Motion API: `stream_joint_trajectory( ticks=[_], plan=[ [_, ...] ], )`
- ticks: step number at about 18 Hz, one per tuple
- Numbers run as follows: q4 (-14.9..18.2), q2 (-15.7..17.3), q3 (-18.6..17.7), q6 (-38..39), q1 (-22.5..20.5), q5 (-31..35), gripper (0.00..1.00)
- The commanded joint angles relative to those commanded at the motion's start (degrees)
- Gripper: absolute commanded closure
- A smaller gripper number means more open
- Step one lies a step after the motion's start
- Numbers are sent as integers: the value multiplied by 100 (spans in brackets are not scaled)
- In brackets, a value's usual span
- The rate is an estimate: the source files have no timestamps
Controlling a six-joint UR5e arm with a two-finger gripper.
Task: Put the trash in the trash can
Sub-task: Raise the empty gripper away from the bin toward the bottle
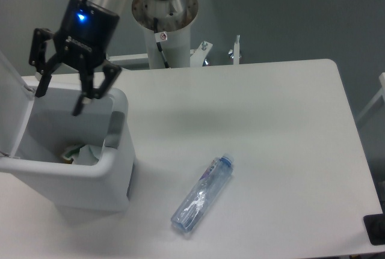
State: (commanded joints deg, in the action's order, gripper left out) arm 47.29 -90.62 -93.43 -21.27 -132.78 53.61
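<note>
While the hand hung spread and empty over the trash can at the surface's left edge, wrapper inside, the bottle lay waiting near the front edge.

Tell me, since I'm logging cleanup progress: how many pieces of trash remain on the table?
1: the flattened bottle lies on the table, right of the trash can. Pieces inside it aren't counted.
</note>
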Motion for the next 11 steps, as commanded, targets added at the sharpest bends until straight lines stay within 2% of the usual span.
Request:
stream_joint_trajectory(
  ticks=[3, 6, 11],
  plan=[
    [-9, -262, 228, -210, -378, 9, 0],
    [-9, -421, 264, -640, -967, -9, 0],
    [-9, -1062, 264, -1799, -1644, -9, 0]
  ],
)
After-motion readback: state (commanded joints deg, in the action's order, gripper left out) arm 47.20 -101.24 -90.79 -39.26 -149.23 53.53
